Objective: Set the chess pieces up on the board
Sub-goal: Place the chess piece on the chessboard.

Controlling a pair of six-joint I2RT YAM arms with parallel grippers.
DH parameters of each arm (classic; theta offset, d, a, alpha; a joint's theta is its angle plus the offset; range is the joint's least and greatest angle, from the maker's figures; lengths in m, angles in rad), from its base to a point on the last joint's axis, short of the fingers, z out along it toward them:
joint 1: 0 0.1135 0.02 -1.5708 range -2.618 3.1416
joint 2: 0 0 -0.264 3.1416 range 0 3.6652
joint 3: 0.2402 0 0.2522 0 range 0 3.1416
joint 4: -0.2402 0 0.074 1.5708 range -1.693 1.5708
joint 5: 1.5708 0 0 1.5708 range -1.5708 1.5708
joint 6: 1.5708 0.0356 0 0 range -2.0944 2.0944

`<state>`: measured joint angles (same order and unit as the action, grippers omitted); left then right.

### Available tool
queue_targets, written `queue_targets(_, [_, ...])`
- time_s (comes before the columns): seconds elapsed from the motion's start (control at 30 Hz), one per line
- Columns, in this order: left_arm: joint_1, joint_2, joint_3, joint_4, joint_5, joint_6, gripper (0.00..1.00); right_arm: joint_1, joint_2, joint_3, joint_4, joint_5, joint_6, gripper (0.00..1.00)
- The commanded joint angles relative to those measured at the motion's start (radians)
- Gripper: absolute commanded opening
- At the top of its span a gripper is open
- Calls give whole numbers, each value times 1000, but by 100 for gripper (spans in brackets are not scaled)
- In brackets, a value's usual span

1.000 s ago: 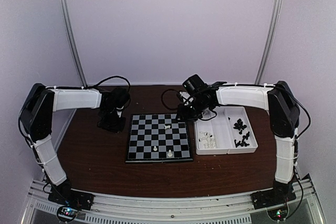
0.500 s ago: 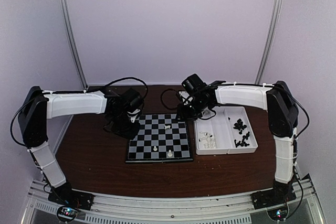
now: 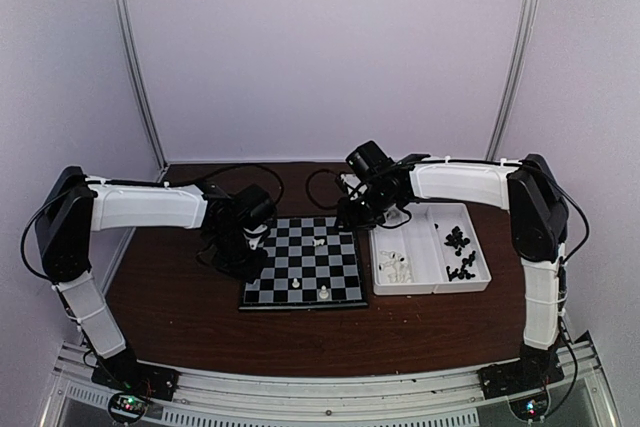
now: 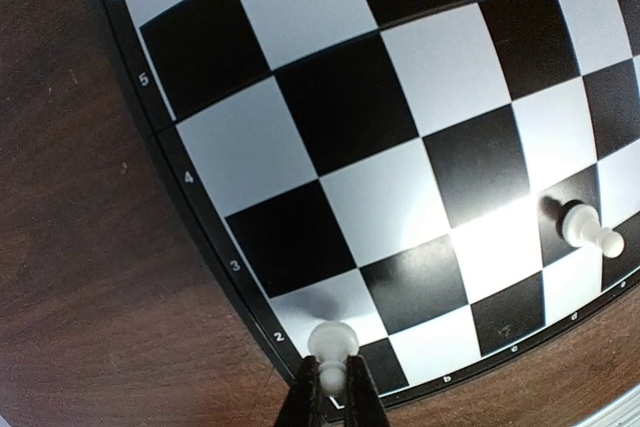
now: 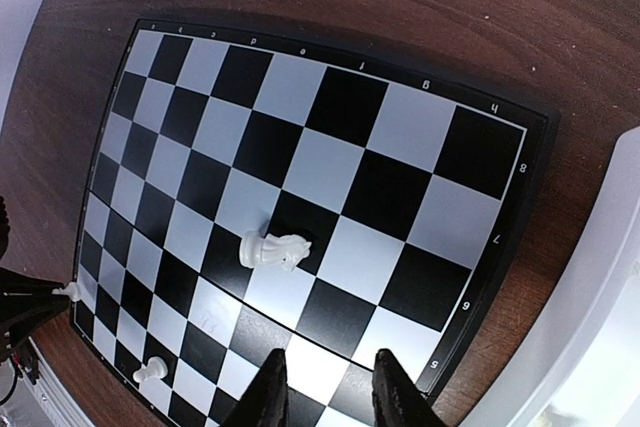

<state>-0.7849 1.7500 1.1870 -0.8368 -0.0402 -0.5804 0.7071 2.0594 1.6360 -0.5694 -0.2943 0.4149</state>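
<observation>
The board (image 3: 300,265) lies in the middle of the table. My left gripper (image 3: 245,244) is at the board's left edge, shut on a white pawn (image 4: 332,343). It holds the pawn over the white edge square by the "2" mark of the board (image 4: 350,117); I cannot tell if the pawn touches. The left gripper (image 4: 332,392) pinches the pawn's neck. A second white pawn (image 4: 585,230) stands on the board, also in the top view (image 3: 323,292). A white knight (image 5: 272,250) lies on its side on a black square. My right gripper (image 5: 328,387) is open and empty above the board's right side.
A white two-compartment tray (image 3: 432,287) sits right of the board, with several white pieces (image 3: 395,265) in the left compartment and black pieces (image 3: 458,252) in the right. Its white wall shows in the right wrist view (image 5: 600,297). Purple walls enclose the table.
My left arm has swung right from beside the board's far left corner to the board's left edge, carrying the pawn. The right arm has barely moved.
</observation>
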Motion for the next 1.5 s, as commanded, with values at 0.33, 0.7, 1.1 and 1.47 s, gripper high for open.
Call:
queue_targets(0.33, [-17,-8,-21,21,21,-25,1,8,16,-7,21,8,2,30])
queue_targets(0.7, [-20,5,-23,31,8,-22,13,15,67,35,-9,-10,-29,34])
queue_targets(1.1, [-22,-52,8,-15,-40,-14,30,15,92,87,-45,2,-117,36])
queue_targets(1.47, [-11,2,196,70,-44,212,51,-26,-3,23,7,18,-103,36])
